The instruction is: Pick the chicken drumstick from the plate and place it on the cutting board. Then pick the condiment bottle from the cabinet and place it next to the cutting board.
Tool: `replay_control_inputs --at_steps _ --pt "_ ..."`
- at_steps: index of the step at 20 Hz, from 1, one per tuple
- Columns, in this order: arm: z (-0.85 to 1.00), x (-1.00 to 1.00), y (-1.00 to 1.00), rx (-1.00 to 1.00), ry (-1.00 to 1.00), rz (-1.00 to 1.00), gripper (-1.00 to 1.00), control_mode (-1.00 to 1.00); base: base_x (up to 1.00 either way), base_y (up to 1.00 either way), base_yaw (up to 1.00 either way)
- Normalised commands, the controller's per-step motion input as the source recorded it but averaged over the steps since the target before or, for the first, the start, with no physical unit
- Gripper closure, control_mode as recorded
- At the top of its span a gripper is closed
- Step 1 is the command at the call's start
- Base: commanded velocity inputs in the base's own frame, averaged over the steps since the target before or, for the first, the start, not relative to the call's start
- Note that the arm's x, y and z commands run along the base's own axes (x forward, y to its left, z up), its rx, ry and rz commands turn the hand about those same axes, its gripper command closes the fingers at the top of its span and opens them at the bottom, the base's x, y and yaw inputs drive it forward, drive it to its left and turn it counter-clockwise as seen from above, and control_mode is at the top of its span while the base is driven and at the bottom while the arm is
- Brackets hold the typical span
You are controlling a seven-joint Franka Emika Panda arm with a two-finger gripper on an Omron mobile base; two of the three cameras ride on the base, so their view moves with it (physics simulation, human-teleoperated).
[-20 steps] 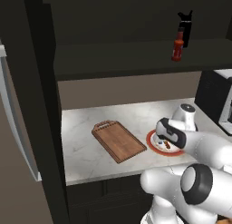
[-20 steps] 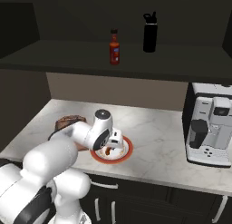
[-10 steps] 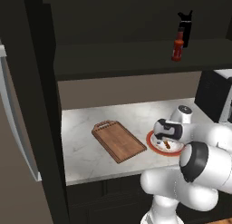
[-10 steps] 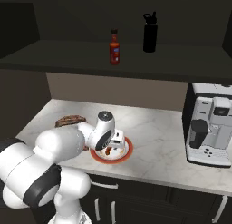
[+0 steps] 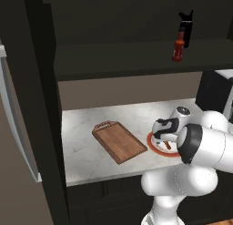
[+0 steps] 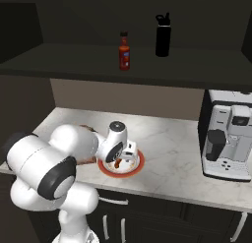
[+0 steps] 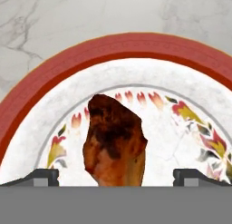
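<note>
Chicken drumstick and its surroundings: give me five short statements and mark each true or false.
1. The chicken drumstick lies on the plate. True.
2. The claw is shut on the drumstick. False: its jaws stand open, one on each side of it.
3. The cutting board carries the drumstick. False: the board is bare.
4. The condiment bottle stands on the cabinet shelf. True.
5. The black bottle lies on the counter. False: it stands on the shelf.

Claw [image 7: 116,177] lowered onto plate [image 7: 54,82], fingers now straddling chicken drumstick [image 7: 115,141]; arm elbow swung.
</note>
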Motion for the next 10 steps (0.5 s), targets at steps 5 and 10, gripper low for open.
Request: replay_control_inputs --at_steps 5,10 --pt "-0.18 0.12 -0.08 0.0 0.0 0.0 -1.0 -1.0 0.0 0.0 0.0" --pt "-0.12 0.02 0.0 0.0 0.0 0.0 -1.0 -1.0 0.0 0.0 0.0"
